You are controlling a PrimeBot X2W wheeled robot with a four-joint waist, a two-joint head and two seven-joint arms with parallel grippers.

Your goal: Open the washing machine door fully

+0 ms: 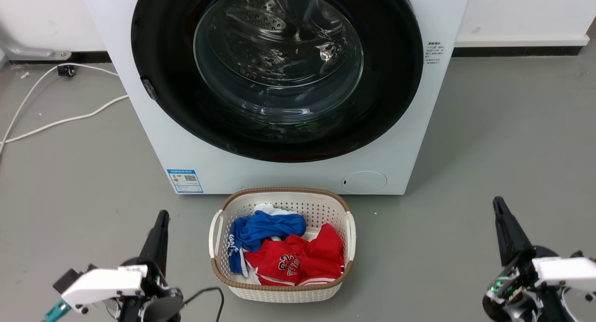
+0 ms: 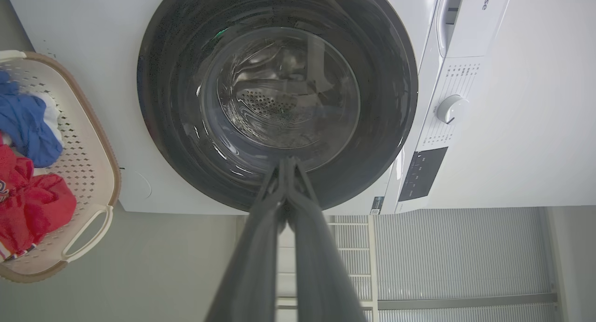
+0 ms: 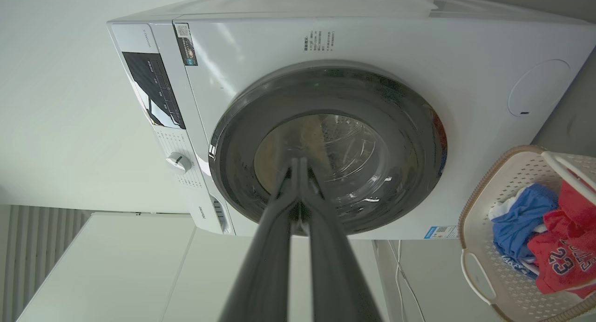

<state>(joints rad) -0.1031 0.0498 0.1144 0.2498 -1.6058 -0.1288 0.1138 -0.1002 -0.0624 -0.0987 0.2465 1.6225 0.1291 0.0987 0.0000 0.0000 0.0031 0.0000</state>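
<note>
Washing machine door [image 1: 278, 66], round, glossy black-rimmed glass, seemingly shut on white boxy washing machine [image 1: 279, 174]; left jaws and right jaws pressed together, well apart from it.

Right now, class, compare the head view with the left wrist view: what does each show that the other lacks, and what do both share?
Head view's own: the white cables on the floor beside the washing machine, and the right hand, shut. Left wrist view's own: the control dial and dark panel. Both share: the closed washing machine door, the laundry basket of red and blue clothes, and the left hand, shut.
</note>
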